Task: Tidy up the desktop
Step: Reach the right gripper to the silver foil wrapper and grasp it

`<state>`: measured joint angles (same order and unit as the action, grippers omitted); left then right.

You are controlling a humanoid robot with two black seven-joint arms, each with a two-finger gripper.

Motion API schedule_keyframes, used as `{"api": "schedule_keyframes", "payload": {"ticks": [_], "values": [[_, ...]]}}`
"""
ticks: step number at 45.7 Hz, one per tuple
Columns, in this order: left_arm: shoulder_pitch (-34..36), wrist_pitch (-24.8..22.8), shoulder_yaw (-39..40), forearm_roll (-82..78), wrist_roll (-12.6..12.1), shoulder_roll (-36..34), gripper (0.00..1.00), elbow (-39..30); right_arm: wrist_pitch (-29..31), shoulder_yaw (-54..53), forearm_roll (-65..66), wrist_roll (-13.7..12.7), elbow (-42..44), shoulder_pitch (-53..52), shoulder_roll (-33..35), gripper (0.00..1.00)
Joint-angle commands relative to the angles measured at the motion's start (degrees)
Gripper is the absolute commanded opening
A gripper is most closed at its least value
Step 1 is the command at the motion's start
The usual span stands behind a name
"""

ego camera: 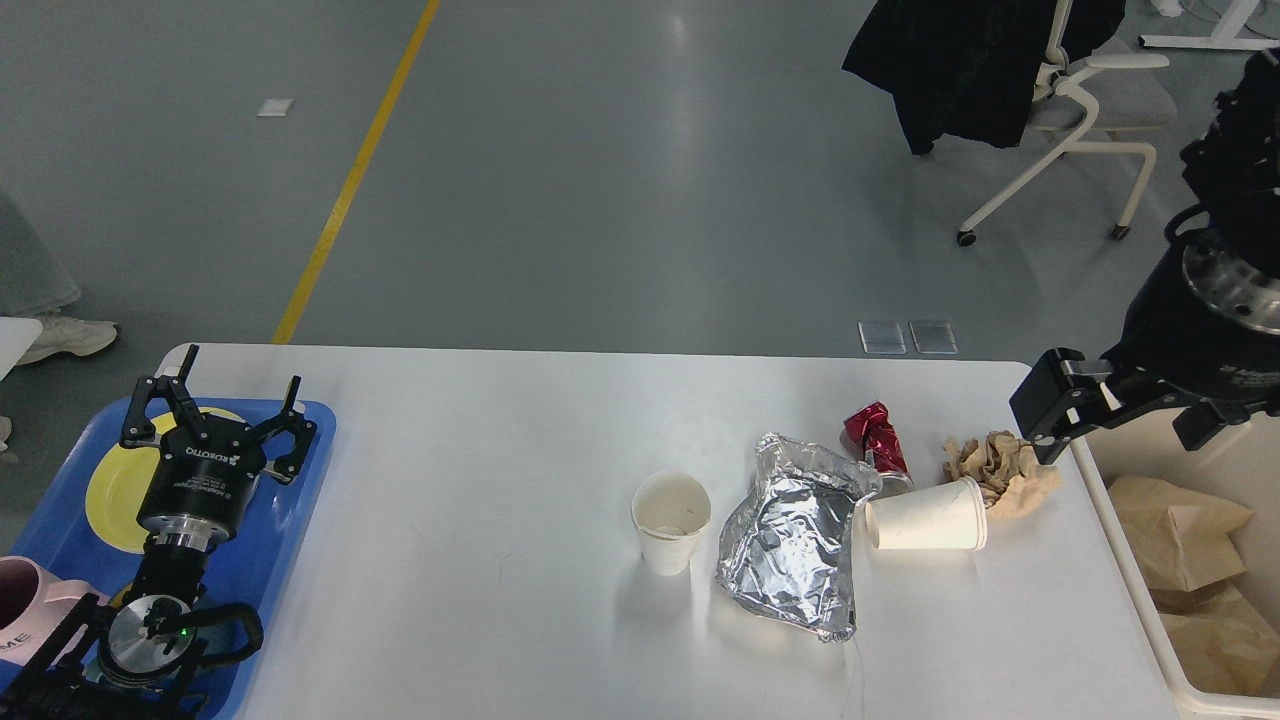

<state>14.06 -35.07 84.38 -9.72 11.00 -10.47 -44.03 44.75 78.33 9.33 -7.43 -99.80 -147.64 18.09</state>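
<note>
Desktop (480, 430) between both grippers

Bright, even overhead light fills the room. A pale streak of glare runs down the glossy grey floor (690, 150) at upper centre. The crumpled silver foil sheet (795, 545) glints sharply. Shadows are soft and short; everything stays in focus.

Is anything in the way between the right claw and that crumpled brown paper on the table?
No. The right claw hangs just right of the paper, with the white bin and its rim beneath it. The tipped cup lies on the paper's other side.
</note>
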Motion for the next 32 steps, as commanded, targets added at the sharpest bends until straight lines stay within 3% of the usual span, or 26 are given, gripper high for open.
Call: {"api": "schedule_keyframes", "payload": {"ticks": [1, 17, 23, 32], "values": [[0.0, -0.1, -0.1, 0.0, 0.0, 0.0, 0.96, 0.0, -1.0, -1.0, -0.1, 0.0, 2.3, 4.9, -0.2, 0.99], [0.0, -0.1, 0.0, 0.0, 0.0, 0.0, 0.96, -0.1, -27.3, -12.8, -1.1, -0.1, 6.4, 31.6, -1.8, 0.98], [0.0, -0.1, -0.1, 0.0, 0.0, 0.0, 0.96, -0.1, -31.1, -16.1, -1.2, -0.3, 10.4, 38.5, -4.6, 0.94], [0.0, -0.1, 0.0, 0.0, 0.0, 0.0, 0.96, -0.1, -33.8, -18.1, -2.9, -0.3, 23.1, 51.1, -10.3, 0.92]]}}
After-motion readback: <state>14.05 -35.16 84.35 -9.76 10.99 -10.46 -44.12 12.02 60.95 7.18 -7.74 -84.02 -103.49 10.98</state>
